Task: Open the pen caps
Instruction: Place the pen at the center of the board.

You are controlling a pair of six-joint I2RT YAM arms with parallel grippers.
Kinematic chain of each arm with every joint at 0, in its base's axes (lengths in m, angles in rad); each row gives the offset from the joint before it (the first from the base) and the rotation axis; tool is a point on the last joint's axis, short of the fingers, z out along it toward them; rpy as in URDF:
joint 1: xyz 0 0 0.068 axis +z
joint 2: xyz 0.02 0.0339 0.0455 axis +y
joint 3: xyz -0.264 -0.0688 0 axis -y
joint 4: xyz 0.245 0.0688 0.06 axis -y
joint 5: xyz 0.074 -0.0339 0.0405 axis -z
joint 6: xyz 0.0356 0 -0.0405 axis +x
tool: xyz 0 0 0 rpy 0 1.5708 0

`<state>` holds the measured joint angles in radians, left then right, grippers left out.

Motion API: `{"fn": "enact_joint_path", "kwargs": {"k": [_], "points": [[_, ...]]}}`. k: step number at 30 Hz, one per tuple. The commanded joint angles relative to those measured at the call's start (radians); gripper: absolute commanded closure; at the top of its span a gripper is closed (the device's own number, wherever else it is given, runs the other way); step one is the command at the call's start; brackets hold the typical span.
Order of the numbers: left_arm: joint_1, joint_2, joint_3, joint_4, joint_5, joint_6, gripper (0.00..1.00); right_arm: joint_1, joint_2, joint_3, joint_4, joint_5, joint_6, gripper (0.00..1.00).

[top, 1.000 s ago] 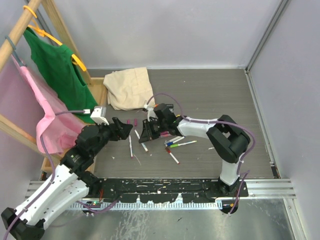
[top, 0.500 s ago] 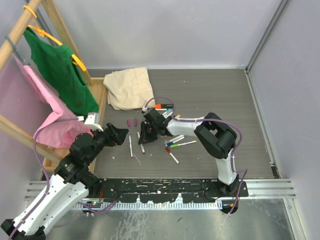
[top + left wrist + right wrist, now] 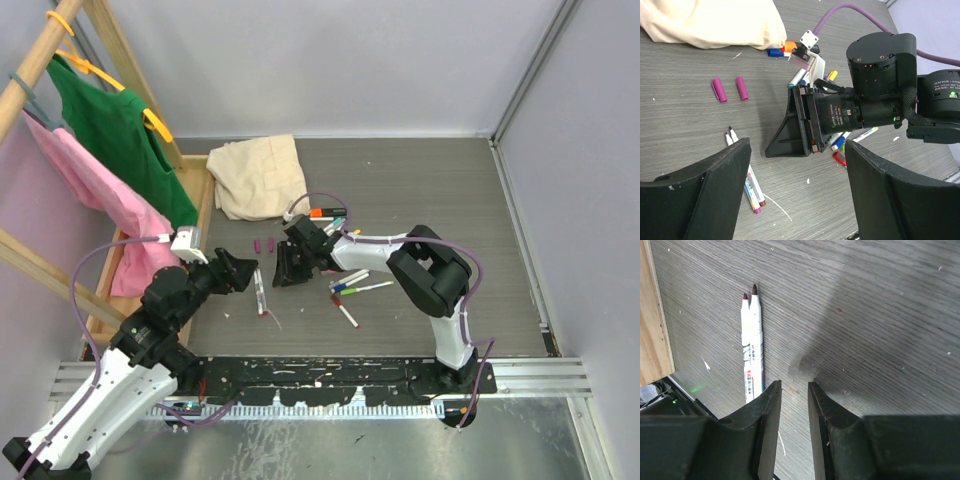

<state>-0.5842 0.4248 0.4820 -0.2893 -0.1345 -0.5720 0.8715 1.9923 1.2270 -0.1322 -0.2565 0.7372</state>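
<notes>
Two loose purple pen caps (image 3: 741,87) lie on the grey table (image 3: 430,190), at 11 o'clock from the right gripper (image 3: 794,390) in the overhead view. Its jaws stand a narrow slit apart over bare tabletop, holding nothing. Two uncapped pens (image 3: 752,340) lie side by side at its 8 o'clock. The left gripper (image 3: 797,145) hovers at its 9 o'clock, jaws spread wide and empty. More capped pens (image 3: 358,288) cluster at 4 o'clock.
</notes>
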Motion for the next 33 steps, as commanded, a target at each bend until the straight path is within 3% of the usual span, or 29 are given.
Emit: {"fn": "enact_joint_path", "kwargs": {"k": [1, 14, 18, 23, 24, 26, 28, 33], "points": [[0.004, -0.009, -0.001, 0.031, -0.004, -0.009, 0.23, -0.012, 0.036, 0.012, -0.048, 0.069, -0.016, 0.66], [0.004, 0.042, -0.011, -0.045, -0.079, -0.034, 0.25, -0.027, -0.006, 0.032, -0.016, -0.040, -0.090, 0.66], [0.005, 0.123, 0.017, -0.167, -0.162, -0.074, 0.46, -0.052, -0.039, 0.052, -0.005, -0.160, -0.250, 0.66], [0.004, 0.293, 0.048, -0.247, -0.249, -0.126, 0.69, -0.126, -0.124, 0.071, -0.042, -0.477, -0.517, 0.66], [0.005, 0.325, 0.051, -0.256, -0.273, -0.142, 0.80, -0.136, -0.150, 0.072, -0.062, -0.510, -0.573, 0.66], [0.005, 0.387, 0.053, -0.259, -0.296, -0.157, 0.90, -0.150, -0.210, 0.067, -0.109, -0.500, -0.663, 0.66], [0.004, 0.442, 0.051, -0.258, -0.317, -0.173, 0.96, -0.171, -0.294, 0.052, -0.122, -0.489, -0.729, 0.66], [0.005, 0.540, 0.046, -0.233, -0.331, -0.178, 0.98, -0.236, -0.407, 0.036, -0.102, -0.501, -0.768, 0.66]]}}
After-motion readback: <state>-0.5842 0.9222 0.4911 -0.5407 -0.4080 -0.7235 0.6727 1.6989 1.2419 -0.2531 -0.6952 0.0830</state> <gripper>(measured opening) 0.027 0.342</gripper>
